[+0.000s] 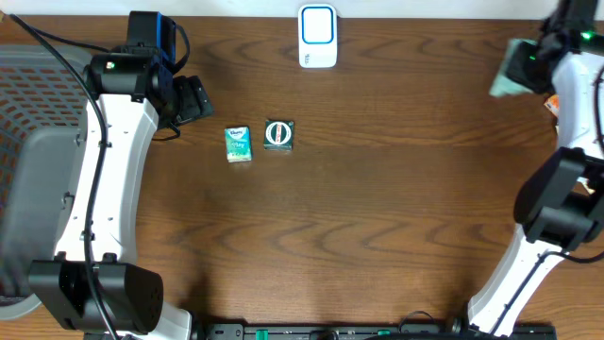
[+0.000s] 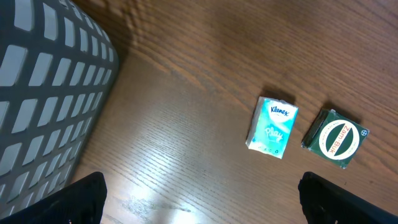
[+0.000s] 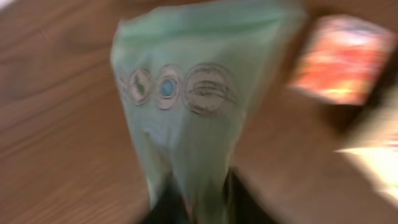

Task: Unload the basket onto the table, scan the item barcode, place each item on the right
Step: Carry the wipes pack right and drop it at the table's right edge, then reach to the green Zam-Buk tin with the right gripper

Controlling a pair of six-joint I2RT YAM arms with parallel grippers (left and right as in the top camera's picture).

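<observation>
The right pincer (image 3: 198,200) is at the far right edge of the brown wooden desk (image 1: 377,236), with the narrow lower end of a pale green plastic packet (image 3: 199,93) printed with three round marks between its dark fingers (image 3: 244,198). The view is too blurred to tell whether they clamp it. A blurred orange-red item (image 3: 339,59) lies just right of the packet. A white barcode scanner with a blue-rimmed window (image 1: 317,36) stands at the far middle of the desk, well apart from the packet. The left pincer (image 2: 205,208) hangs wide open and empty near a grey mesh basket (image 2: 43,93). To its right lie a teal Kleenex tissue pack (image 2: 272,127) and, just beside that, a dark green square box with a white circle (image 2: 336,138).
</observation>
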